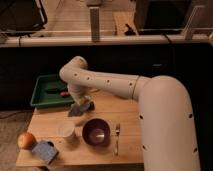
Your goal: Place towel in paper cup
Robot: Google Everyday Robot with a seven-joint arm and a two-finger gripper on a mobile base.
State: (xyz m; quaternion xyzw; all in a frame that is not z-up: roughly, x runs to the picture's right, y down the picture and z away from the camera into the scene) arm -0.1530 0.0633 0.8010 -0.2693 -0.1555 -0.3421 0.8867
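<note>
Well, nearest are the sponge [45, 151] and apple [26, 140], then the cup [66, 131] beside the bowl [96, 132]. Just behind the cup, the towel [77, 111] is a grey lump under the gripper [82, 103]. Can't tell its grip. The arm [105, 85] partly hides the tray [37, 93].

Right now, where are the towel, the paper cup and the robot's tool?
towel [82, 108]: camera view, cloth's middle.
paper cup [66, 134]: camera view, its side wall.
tool [78, 101]: camera view, tip just above the towel.
</note>
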